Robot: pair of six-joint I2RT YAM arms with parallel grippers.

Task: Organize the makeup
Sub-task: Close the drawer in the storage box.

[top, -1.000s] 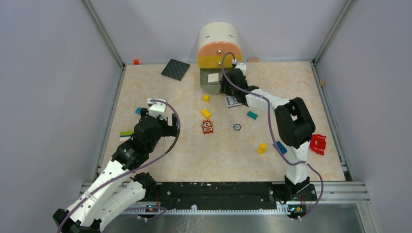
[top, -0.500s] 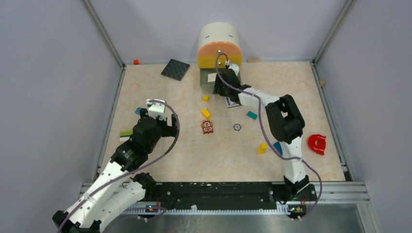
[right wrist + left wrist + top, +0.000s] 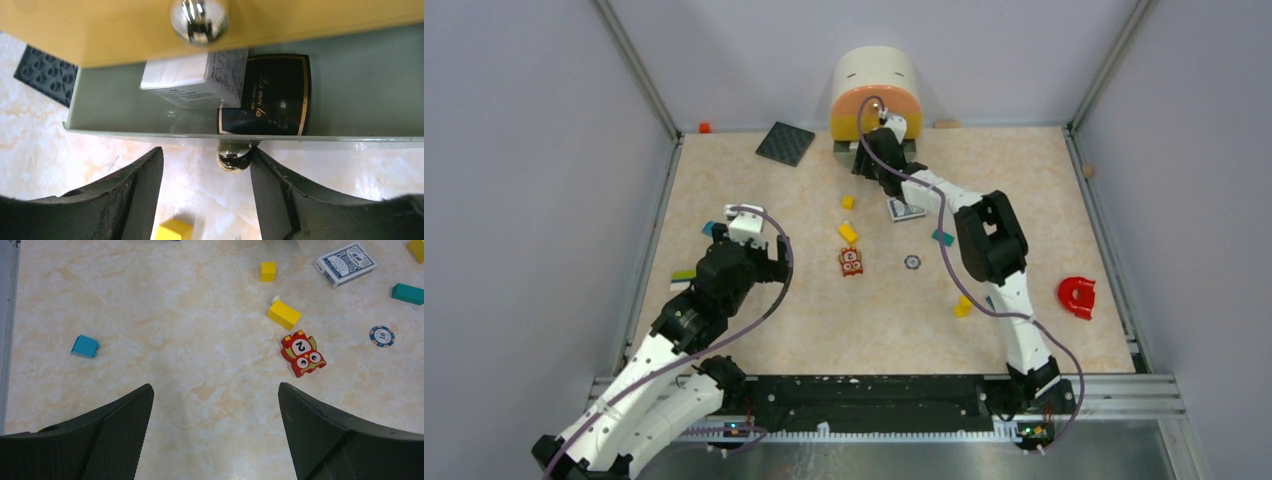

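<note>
The small white cardboard carton (image 3: 192, 80) and, right of it and touching it, the black square compact with gold lettering (image 3: 272, 100) lie in the open grey-green drawer (image 3: 350, 75). Both look light and rigid, and the glossy compact is probably slippery, so it is best pinched across opposite edges. The left gripper (image 3: 215, 390) hangs spread wide and empty over the marbled table (image 3: 200, 300). The right gripper (image 3: 206, 152) stands half-spread around the drawer's round silver knob (image 3: 233, 156), unclamped.
</note>
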